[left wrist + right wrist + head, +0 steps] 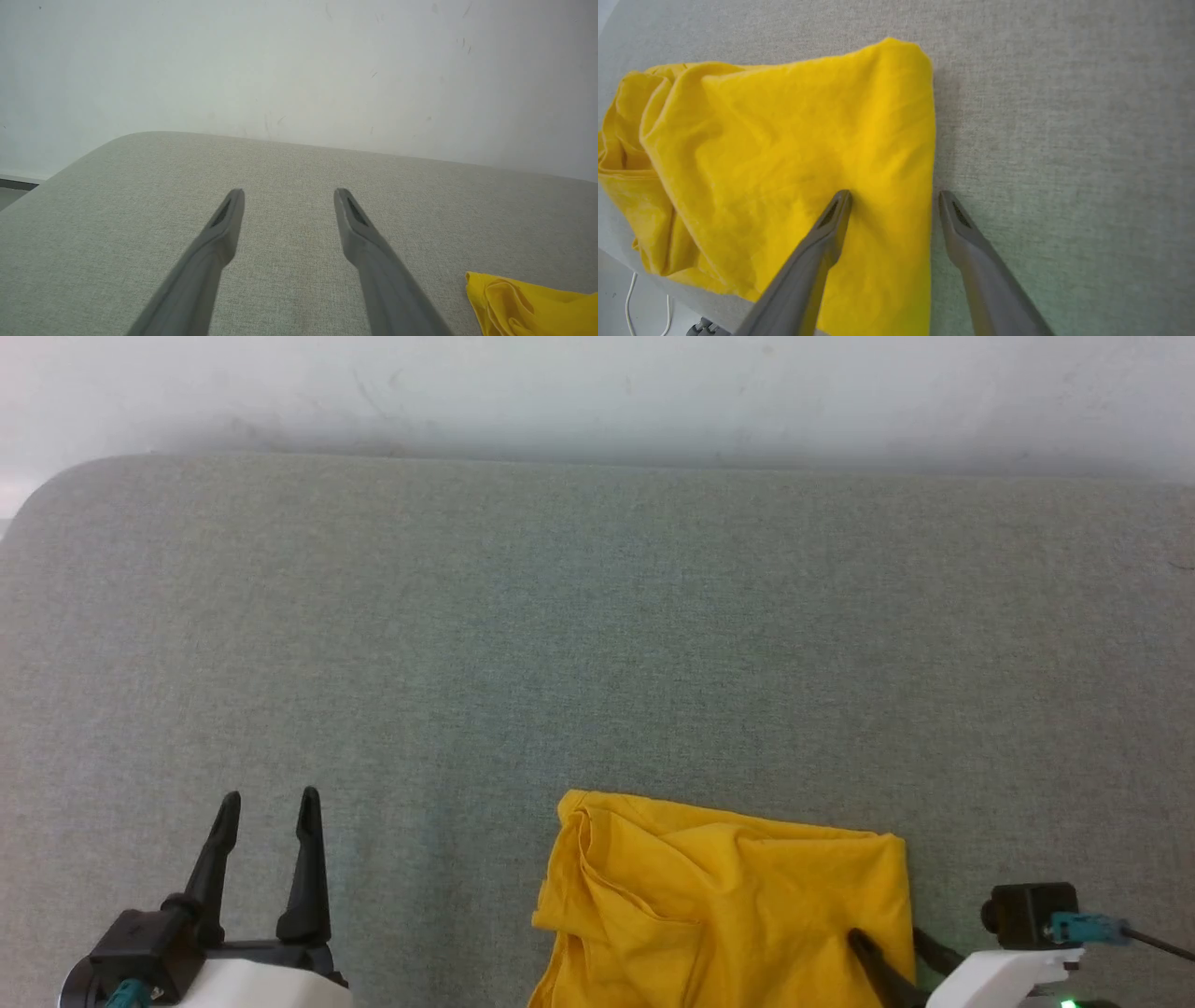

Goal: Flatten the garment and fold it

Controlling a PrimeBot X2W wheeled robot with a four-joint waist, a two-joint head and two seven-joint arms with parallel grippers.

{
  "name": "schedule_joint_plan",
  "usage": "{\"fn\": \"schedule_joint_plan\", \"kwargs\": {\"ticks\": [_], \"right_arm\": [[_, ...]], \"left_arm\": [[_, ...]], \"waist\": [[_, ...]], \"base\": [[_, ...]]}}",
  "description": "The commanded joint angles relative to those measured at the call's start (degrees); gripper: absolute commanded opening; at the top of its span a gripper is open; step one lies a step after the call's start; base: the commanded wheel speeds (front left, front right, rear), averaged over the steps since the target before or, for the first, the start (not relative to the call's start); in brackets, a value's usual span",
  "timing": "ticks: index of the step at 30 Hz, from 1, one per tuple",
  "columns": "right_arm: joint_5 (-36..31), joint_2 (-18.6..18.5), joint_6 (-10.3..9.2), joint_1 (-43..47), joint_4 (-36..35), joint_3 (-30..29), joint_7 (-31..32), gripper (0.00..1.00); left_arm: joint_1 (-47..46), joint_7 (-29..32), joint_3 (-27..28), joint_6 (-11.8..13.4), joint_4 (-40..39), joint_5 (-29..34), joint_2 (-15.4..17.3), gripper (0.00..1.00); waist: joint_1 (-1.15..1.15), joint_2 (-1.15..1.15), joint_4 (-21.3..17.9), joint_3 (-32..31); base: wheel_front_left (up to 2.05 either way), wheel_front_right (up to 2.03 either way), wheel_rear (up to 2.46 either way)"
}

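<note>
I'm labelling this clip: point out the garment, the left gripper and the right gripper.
garment (728, 896): head view, middle of the cloth.
left gripper (270, 793): head view, midway between fingertips.
right gripper (894, 196): right wrist view, midway between fingertips.

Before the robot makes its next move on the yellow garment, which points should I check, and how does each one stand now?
1. Right tool open: ok; one finger over the yellow garment, the other past its edge.
2. Left tool open and free: ok; over the grey fabric surface, apart from the garment.
3. Garment flat: not ok; bunched folds on its left side.
4. Garment wholly on the surface: cannot tell; it runs past the head view's bottom edge.
5. Room to spread: ok; wide surface lies beyond it.
</note>
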Motion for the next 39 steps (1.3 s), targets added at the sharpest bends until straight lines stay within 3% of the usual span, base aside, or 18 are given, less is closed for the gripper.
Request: {"fn": "schedule_joint_plan", "kwargs": {"ticks": [1, 4, 5, 6, 7, 8, 18, 27, 32, 39], "right_arm": [[0.64, 0.07, -0.04, -1.19, 1.52, 0.3, -0.25, 1.0], [1.03, 0.07, -0.04, -2.68, 5.1, 0.84, -0.7, 1.0], [1.57, 0.07, -0.04, -3.1, 6.19, 0.92, -0.8, 0.8], [1.77, 0.07, -0.04, -3.5, 7.07, 1.01, -1.07, 0.35], [1.72, 0.07, -0.04, -3.87, 7.71, 1.13, -1.38, 0.13], [1.76, 0.07, -0.04, -4.18, 8.18, 1.18, -1.63, 0.0], [-0.98, 0.07, -0.04, -9.77, 6.75, -2.78, -3.88, 0.0], [-12.9, -0.07, -0.04, -20.14, 3.35, -9.13, 2.86, 0.0], [-18.1, -2.65, -0.04, -24.97, 2.79, -11.85, 6.91, 0.0], [-23.0, -9.3, -0.04, -31.67, 3.5, -15.45, 9.8, 0.0]], "left_arm": [[-0.23, 0.18, 0.05, -0.27, -0.21, 0.47, 0.46, 1.0], [-0.69, 0.62, -0.46, -0.46, -0.32, 0.69, 0.79, 1.0], [-0.9, 0.73, -0.65, -0.52, -0.36, 0.79, 0.89, 1.0], [-1.16, 0.82, -0.84, -0.55, -0.41, 0.88, 0.94, 1.0], [-1.4, 0.89, -1.02, -0.57, -0.48, 0.95, 0.95, 1.0], [-1.66, 0.9, -1.2, -0.56, -0.59, 1.0, 0.9, 1.0], [-2.34, 0.6, -1.64, -0.23, -1.82, 0.97, 0.57, 1.0], [-4.77, 0.77, -1.62, -0.77, -2.95, 1.02, 1.88, 1.0], [-7.41, 1.1, -1.46, -1.07, -4.11, 1.2, 2.9, 1.0], [-11.07, 1.39, -0.41, -0.78, -6.33, 1.37, 4.2, 1.0]], "waist": [[0.0, 0.0, 0.21, -0.13], [0.0, 0.0, 0.75, -0.3], [0.0, 0.0, 0.92, -0.39], [0.0, 0.0, 1.09, -0.49], [0.0, 0.0, 1.21, -0.59], [0.0, 0.0, 1.3, -0.67], [0.0, 0.0, -1.79, -0.12], [0.0, 0.0, -6.74, 3.39], [0.0, 0.0, -8.98, 6.84], [0.0, 0.0, -11.6, 12.53]], "base": [[0.0, 0.0, 0.0], [0.0, 0.0, 0.0], [0.0, 0.0, 0.0], [0.0, 0.0, 0.0], [0.0, 0.0, 0.0], [0.0, 0.0, 0.0], [0.0, 0.0, 0.0], [0.0, 0.0, 0.0], [0.0, 0.0, 0.0], [0.0, 0.0, 0.0]]}}
